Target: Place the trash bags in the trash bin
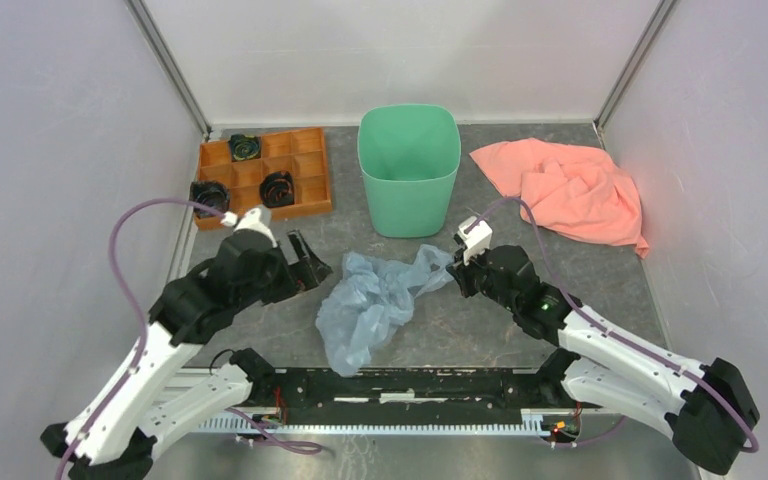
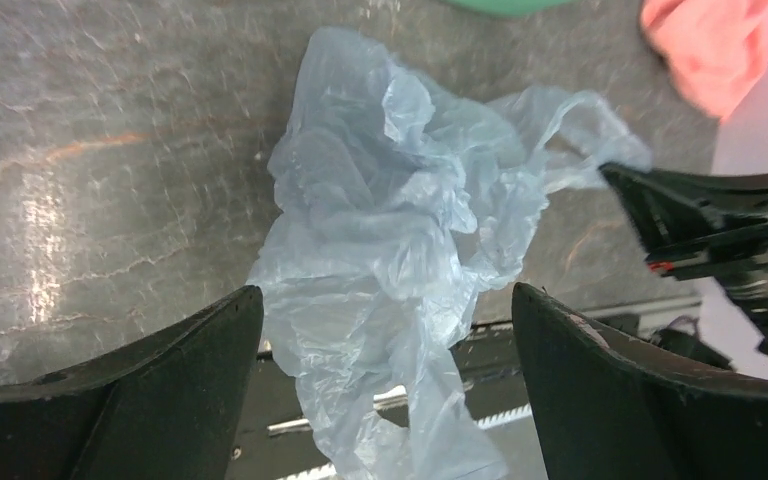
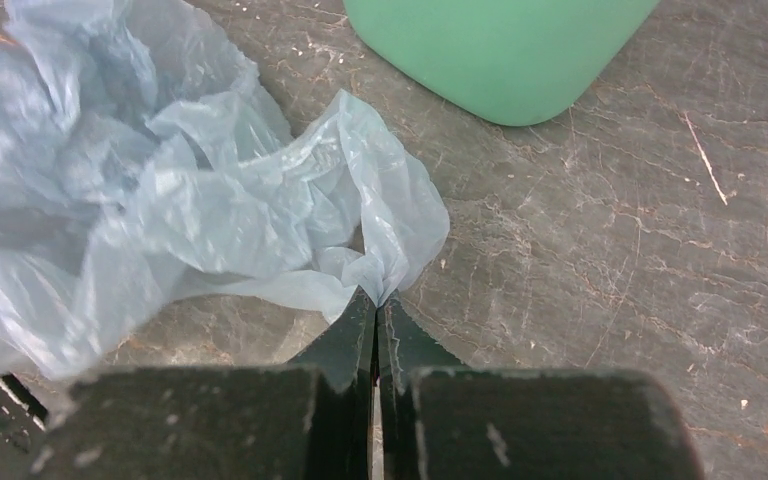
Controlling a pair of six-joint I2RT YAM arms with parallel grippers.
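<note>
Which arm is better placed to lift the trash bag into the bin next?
Right. The right claw is shut on an edge of the trash bag, and the bin stands just beyond it. The left claw is open and grips nothing.

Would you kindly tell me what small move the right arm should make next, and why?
Probably raise the right tool toward the trash bin: it is shut on a corner of the trash bag, which lies crumpled just in front of the bin, while the left tool stands open, gripping nothing.
</note>
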